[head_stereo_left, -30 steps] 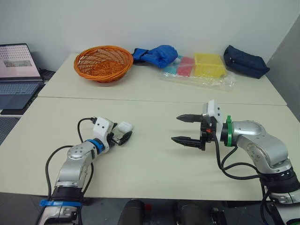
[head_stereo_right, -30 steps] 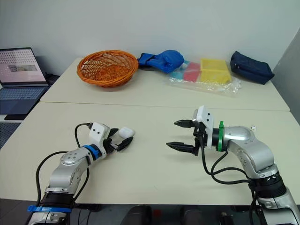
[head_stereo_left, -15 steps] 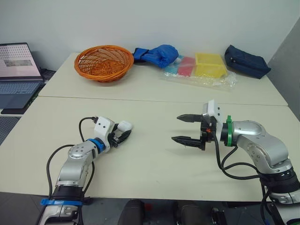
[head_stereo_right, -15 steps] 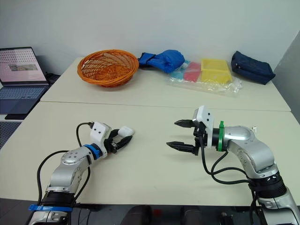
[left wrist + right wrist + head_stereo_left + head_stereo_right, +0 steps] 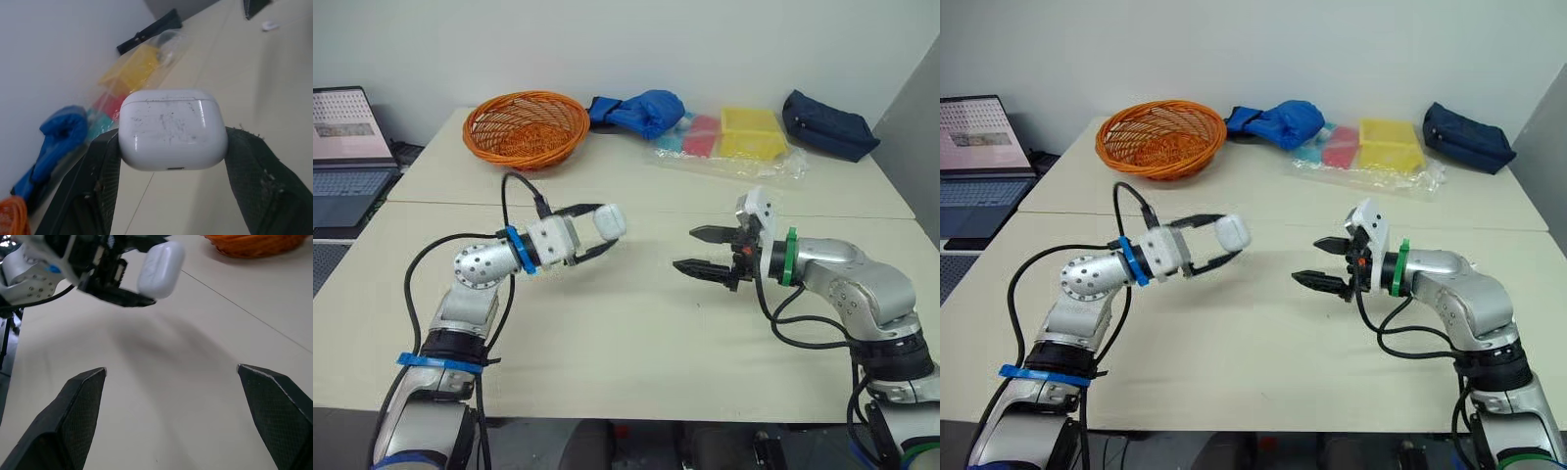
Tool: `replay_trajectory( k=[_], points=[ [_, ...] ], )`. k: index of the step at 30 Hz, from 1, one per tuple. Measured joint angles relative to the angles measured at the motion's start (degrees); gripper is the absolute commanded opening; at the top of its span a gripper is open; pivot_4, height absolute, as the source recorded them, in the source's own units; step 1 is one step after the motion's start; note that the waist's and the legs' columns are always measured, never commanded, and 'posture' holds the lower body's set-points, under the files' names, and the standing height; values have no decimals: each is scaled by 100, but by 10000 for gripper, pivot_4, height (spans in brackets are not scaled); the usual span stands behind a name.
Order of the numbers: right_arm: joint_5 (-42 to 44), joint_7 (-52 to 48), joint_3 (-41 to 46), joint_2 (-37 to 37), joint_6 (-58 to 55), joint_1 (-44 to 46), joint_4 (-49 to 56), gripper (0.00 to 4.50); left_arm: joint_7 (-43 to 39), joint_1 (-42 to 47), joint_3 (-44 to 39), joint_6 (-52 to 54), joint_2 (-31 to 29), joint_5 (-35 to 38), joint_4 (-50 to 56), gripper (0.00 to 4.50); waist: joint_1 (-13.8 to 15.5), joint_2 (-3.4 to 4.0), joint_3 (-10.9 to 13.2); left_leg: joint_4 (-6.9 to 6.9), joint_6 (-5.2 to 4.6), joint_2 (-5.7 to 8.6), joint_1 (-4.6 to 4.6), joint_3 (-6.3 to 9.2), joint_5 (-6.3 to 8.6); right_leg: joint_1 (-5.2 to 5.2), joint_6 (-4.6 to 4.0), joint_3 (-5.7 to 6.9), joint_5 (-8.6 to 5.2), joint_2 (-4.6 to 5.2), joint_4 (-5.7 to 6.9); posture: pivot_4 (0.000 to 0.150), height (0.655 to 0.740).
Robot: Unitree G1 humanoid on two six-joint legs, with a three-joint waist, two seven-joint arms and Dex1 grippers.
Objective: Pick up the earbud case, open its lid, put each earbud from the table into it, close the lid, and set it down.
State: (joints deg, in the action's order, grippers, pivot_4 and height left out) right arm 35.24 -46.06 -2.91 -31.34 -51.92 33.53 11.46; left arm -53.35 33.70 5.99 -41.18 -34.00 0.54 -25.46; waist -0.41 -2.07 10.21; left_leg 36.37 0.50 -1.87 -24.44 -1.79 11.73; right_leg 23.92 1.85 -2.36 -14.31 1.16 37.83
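Over table [image 5: 636, 328], earbud case [image 5: 611, 221] within left end effector [image 5: 604, 227]

Backed at twelve o'clock by a plain white wall [image 5: 724, 39], with a grey panel [image 5: 922, 127] at two o'clock. Furnished with two cream tables pushed together: near table [image 5: 636, 333], far table [image 5: 607, 181], seam running nine to three o'clock. Bears along the far table an orange basket [image 5: 526, 127] at eleven, blue cloth [image 5: 636, 108] at twelve, navy pouch [image 5: 827, 125] at one. Open laptop [image 5: 347, 147] at ten o'clock, dark floor [image 5: 325, 269] at six. Evenly lit.
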Motion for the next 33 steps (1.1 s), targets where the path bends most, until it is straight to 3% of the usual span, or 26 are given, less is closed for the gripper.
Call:
replay_trajectory(
  k=[4, 10, 26, 29, 33],
  points=[
    [447, 289, 142, 347, -731, 361, -44, 45000, 195, 738, 210, -1861, 15, -535, -896, 27438, 13, 0, 0, 19, -1, 2, -38, 0, -1, 26, 5, 9, 3, -10, 16, 1500, 7400],
    [657, 615, 164, 832, -1130, 610, -157, 45000, 693, 1302, 360, -3214, 67, -1042, -1835, 27438, -3, 0, 0, 33, -2, 7, -40, -8, -1, 23, 19, 4, 9, -11, 16, 1500, 7400],
    [608, 913, 146, 1476, -1081, 800, -562, 45000, 1634, 1622, 659, -3801, 109, -1553, -2373, 27438, -47, 0, 0, 52, -2, 5, -43, -7, -1, 20, 22, 9, 11, -14, 27, 1500, 7400],
    [590, 908, 140, 1480, -1038, 821, -640, 38944, 1684, 1628, 749, -3806, 103, -1555, -2375, 27438, -57, 1, 0, 52, -2, 4, -43, -6, -1, 20, 22, 10, 11, -15, 28, 1500, 7400],
    [573, 916, 142, 1499, -1011, 821, -677, 25718, 1775, 1632, 832, -3809, 76, -1555, -2379, 27438, -74, 0, 0, 52, -2, 4, -43, -6, -1, 20, 22, 9, 11, -14, 28, 1500, 7400]
  ],
)
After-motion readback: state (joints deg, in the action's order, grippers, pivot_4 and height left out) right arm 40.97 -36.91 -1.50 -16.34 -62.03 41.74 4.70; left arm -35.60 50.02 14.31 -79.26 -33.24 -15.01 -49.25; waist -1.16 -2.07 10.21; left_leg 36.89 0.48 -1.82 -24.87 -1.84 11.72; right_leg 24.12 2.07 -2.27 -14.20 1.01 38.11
